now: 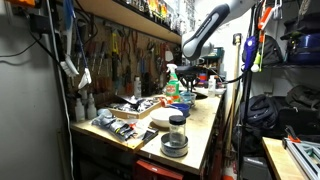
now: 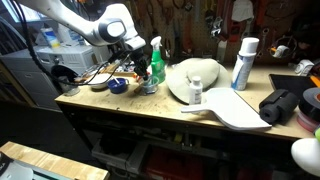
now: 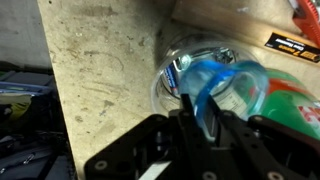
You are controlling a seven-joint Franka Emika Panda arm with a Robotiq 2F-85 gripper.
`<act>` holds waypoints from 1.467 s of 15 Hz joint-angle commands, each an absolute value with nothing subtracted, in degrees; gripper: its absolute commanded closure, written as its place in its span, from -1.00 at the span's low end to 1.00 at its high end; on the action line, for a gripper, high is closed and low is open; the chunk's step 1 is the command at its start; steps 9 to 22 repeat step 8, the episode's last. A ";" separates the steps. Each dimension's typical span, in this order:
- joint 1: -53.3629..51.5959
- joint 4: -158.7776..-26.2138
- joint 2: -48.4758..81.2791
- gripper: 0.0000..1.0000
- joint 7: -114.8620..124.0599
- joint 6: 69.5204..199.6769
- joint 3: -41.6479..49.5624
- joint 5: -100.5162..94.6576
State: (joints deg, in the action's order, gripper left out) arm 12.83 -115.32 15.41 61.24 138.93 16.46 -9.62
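My tool (image 3: 200,112) hangs just above a glass (image 3: 183,62), its fingers opening slightly around a blue piece (image 3: 205,85) whose far end dips into the mouth of the glass. The glass stands on the desk (image 3: 100,70), close to its edge, with a green bottle (image 3: 290,95) touching or just beside it. In an exterior view, the tool (image 2: 140,68) sits beside the green bottle, and a blue bowl (image 2: 118,86) rests nearby.
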 commanded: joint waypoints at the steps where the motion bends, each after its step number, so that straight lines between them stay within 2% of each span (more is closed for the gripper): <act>1: 11.85 -113.11 16.11 -0.03 64.44 136.58 18.51 -9.71; 4: 12.25 -113.56 13.90 -0.48 65.34 137.38 19.16 -9.07; 7: 13.36 -119.76 5.45 -0.91 53.55 143.12 16.92 -4.19; 8: 12.80 -113.64 12.38 -0.59 57.71 140.72 18.25 -5.55; 22: 12.80 -113.64 12.38 -0.59 57.71 140.72 18.25 -5.55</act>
